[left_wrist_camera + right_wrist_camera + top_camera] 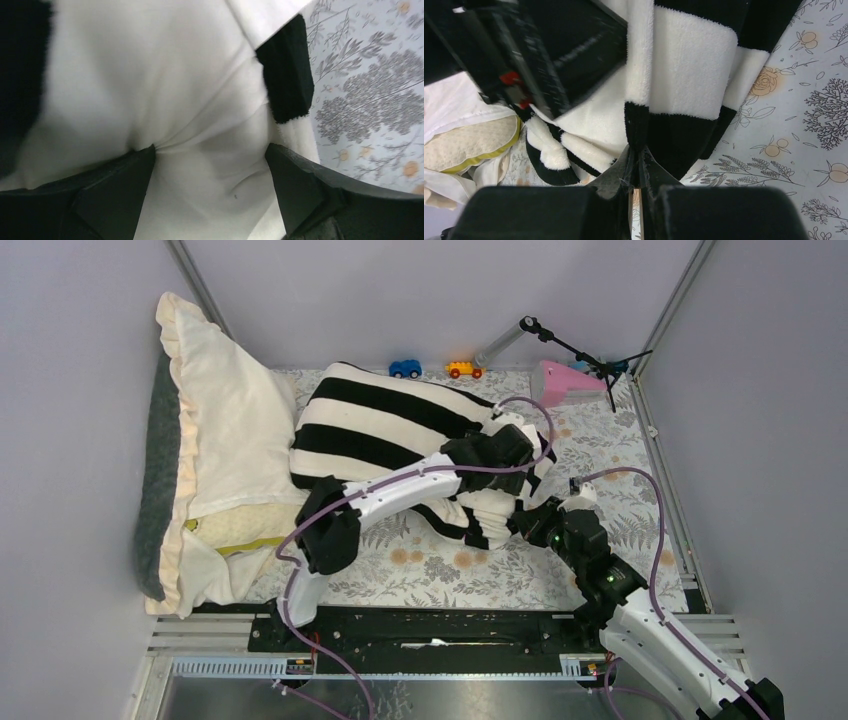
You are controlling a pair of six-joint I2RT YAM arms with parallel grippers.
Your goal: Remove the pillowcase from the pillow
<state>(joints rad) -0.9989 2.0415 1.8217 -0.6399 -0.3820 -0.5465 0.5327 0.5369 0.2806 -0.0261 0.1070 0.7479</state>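
At the near right of the table [450, 565], the right gripper [638, 150] was clenched on a hem of the pillowcase [380, 420]. Just beyond, the left gripper [210, 150] sat spread wide, fingers pressed into the bare white pillow [175, 75]. The pillowcase lay mid-table, covering most of the pillow. Ruffled pillow [230, 410] leaned at left. Blue car [405, 368] and orange car [463, 369] stood by the far wall.
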